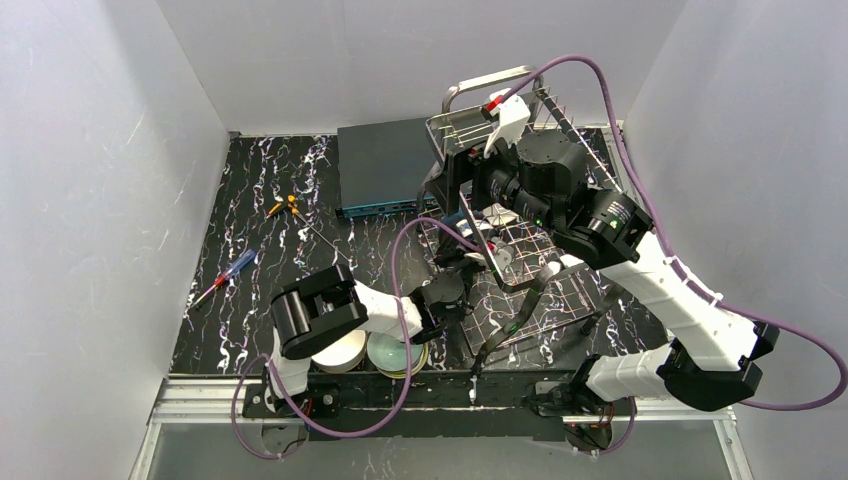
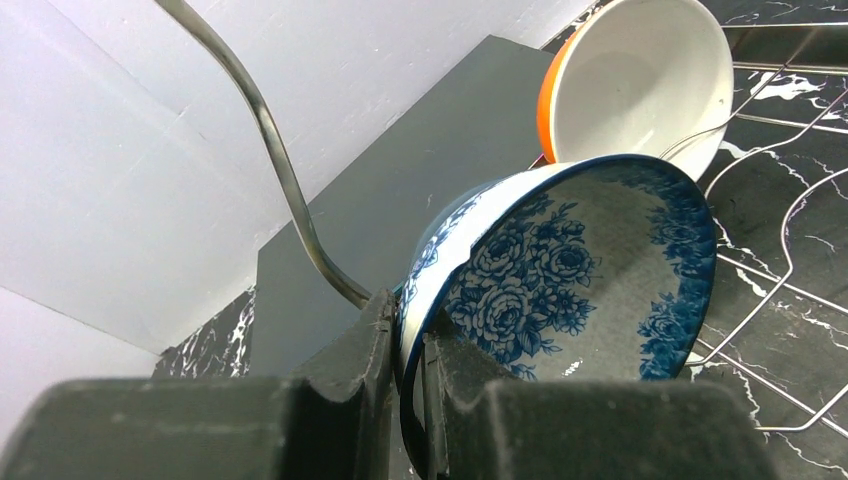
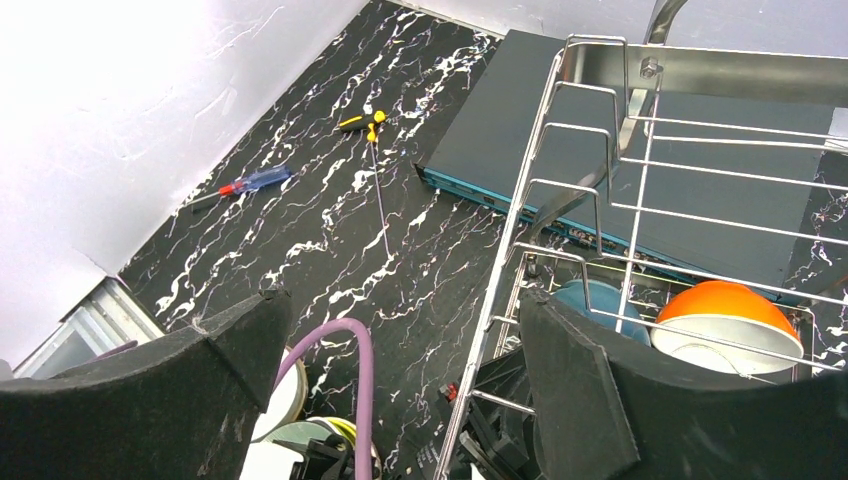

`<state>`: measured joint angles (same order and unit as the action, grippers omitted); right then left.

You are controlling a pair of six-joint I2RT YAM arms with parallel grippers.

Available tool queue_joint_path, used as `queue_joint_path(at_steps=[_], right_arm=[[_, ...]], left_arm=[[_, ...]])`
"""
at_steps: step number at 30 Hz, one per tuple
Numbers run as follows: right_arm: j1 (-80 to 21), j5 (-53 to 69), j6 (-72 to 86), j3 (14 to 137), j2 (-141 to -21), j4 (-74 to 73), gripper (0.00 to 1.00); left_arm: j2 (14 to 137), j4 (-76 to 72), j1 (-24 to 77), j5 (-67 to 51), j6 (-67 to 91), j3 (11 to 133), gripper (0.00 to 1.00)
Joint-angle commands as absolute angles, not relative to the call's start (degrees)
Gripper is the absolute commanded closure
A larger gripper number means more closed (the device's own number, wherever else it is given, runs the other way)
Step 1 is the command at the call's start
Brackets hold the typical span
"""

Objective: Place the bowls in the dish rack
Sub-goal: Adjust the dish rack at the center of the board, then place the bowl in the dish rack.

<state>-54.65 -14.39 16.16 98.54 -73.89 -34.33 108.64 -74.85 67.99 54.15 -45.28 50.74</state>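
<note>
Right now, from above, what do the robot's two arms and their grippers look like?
The left arm and right arm are white links joined by chunky black cylindrical motor housings. A purple cable runs along each. The left gripper and right gripper have matte black, wedge-shaped fingers.

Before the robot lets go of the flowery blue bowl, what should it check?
1. Left claw pinches the rim of the blue-and-white flower-patterned bowl: ok.
2. That bowl is over the wires of the shiny steel wire dish rack: ok.
3. Bowl is seated between the tines so it will not tip: cannot tell.
4. There is a gap to the orange-and-white bowl behind it: cannot tell, their rims overlap in the left wrist view.
5. Right claw is open, empty and above the rack: ok.
</note>
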Motion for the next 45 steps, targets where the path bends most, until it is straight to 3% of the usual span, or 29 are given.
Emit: queue_joint_path(at_steps=[1, 33, 45], right_arm=[[-54.8, -14.1, 15.8, 98.4, -72.6, -33.1, 0.08], [-54.8, -14.9, 15.4, 97.2, -72.1, -33.5, 0.07], [-54.8, -14.5, 15.7, 97.3, -71.8, -33.3, 0.07]], left_arm=[[109.0, -80.9, 67.2, 53.6, -48.3, 52.8, 1.0], [115.6, -81.0, 70.1, 57.7, -55.9, 54.5, 1.0], [116.5, -81.0, 69.6, 59.7, -59.3, 62.1, 1.0]])
